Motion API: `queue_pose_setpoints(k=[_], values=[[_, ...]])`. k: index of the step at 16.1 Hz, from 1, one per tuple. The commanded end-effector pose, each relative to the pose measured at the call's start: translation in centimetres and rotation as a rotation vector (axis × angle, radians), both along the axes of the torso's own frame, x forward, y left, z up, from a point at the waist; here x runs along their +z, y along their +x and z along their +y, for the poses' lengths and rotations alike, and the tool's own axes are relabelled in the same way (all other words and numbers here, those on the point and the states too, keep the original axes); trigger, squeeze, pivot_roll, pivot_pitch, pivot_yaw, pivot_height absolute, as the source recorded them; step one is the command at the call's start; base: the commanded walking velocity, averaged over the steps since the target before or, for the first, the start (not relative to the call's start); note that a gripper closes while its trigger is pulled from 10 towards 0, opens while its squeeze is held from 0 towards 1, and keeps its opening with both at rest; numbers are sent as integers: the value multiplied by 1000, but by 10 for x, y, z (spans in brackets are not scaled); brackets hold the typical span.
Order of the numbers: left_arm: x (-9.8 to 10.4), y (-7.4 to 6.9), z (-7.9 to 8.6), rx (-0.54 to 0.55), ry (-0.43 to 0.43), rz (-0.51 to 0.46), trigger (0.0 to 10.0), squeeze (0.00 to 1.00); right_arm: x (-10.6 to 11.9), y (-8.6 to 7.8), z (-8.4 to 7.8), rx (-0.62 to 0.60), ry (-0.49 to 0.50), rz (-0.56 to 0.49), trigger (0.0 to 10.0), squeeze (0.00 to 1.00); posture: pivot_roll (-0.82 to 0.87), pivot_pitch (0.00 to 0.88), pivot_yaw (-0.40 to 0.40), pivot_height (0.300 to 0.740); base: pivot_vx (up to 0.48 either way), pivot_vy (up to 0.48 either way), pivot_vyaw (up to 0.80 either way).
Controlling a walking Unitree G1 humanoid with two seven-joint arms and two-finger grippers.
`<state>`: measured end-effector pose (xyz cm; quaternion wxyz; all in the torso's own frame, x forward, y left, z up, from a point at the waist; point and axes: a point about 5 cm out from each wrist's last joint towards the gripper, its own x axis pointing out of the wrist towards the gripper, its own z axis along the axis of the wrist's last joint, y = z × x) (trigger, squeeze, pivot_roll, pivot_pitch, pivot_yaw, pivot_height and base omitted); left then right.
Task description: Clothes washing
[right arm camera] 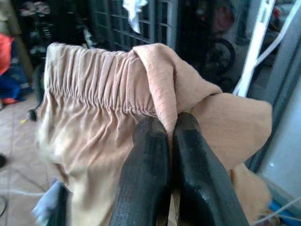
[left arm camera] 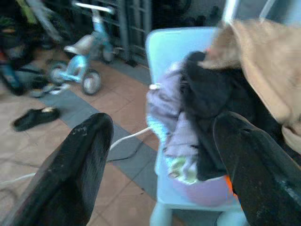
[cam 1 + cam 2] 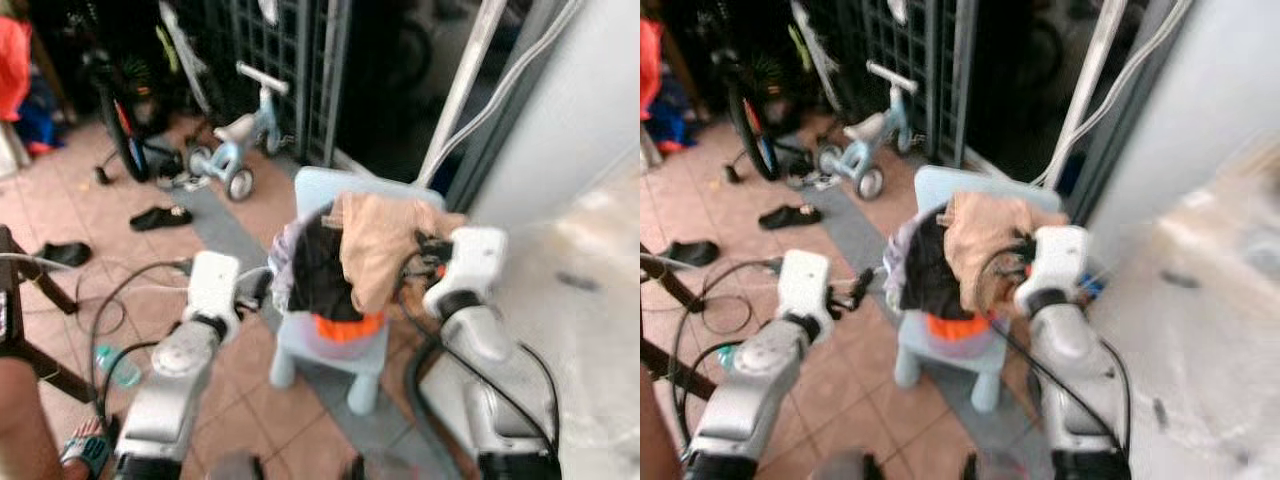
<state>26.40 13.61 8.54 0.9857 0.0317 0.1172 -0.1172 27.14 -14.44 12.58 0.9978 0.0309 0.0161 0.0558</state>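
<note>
A pile of clothes lies on a small light-blue child's chair: a black garment, a lilac one and something orange underneath. On top hangs a tan garment with a gathered waistband. My right gripper is shut on a fold of this tan cloth, lifting it at the chair's right side. My left gripper is open, held just left of the chair with nothing between its fingers.
A blue tricycle and a bicycle stand behind on the tiled floor, with black slippers, cables and a bottle. A person's foot is at the lower left. A white appliance rises on the right.
</note>
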Motion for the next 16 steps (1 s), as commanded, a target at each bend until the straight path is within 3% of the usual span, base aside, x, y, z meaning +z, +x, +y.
queue_pose_setpoints(k=[1, 6, 11, 13, 16], values=[[1, -1, -2, 3, -42, -19, 10000, 0, 4, 6, -1, -12, 0, -16, 10000, 0, -39, 0, -20, 740, 0, 0, -800], [7, 2, -1, 7, -46, -70, 10000, 0, 8, 11, 0, -20, -18, -39, 10000, 0, -41, 0, -21, 740, 0, 0, -800], [6, 2, 1, 16, -50, -70, 10000, 0, 8, 11, 2, -20, -22, -42, 10000, 0, -44, 0, -19, 740, 0, -395, -800], [6, 2, 1, 21, -50, -65, 10000, 0, 8, 12, 3, -19, -22, -44, 10000, 0, -43, 0, -17, 740, 0, -398, 0], [7, 1, 3, 46, -72, -83, 10000, 0, 6, 10, 3, -23, -17, -36, 10000, 0, -43, 0, -13, 740, 0, 0, -267]])
